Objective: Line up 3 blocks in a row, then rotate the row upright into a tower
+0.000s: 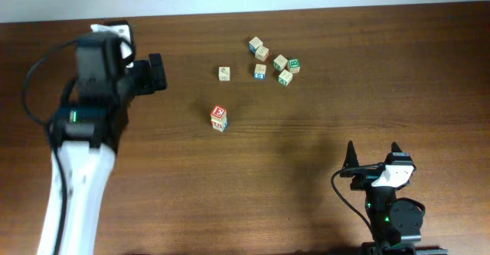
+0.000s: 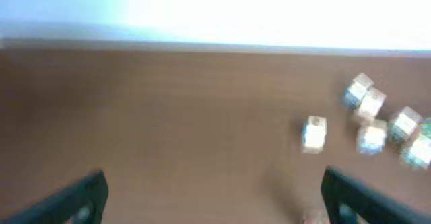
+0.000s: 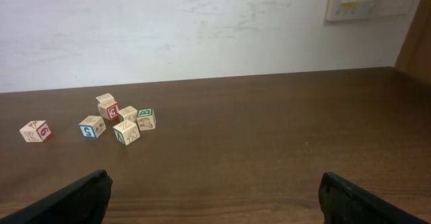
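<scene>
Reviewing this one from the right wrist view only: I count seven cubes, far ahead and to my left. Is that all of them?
Observer: No. The overhead view shows two more, a red-faced cube stacked on another, outside your frame.
Operator: Which of my seven is nearest to it?
Observer: The lone pale cube at the far left of your view. It sits beyond the red-faced cube, with a clear gap between them.
Operator: And the left arm?
Observer: The left gripper is open and empty. It sits well to the left of both those cubes and touches neither.
</scene>
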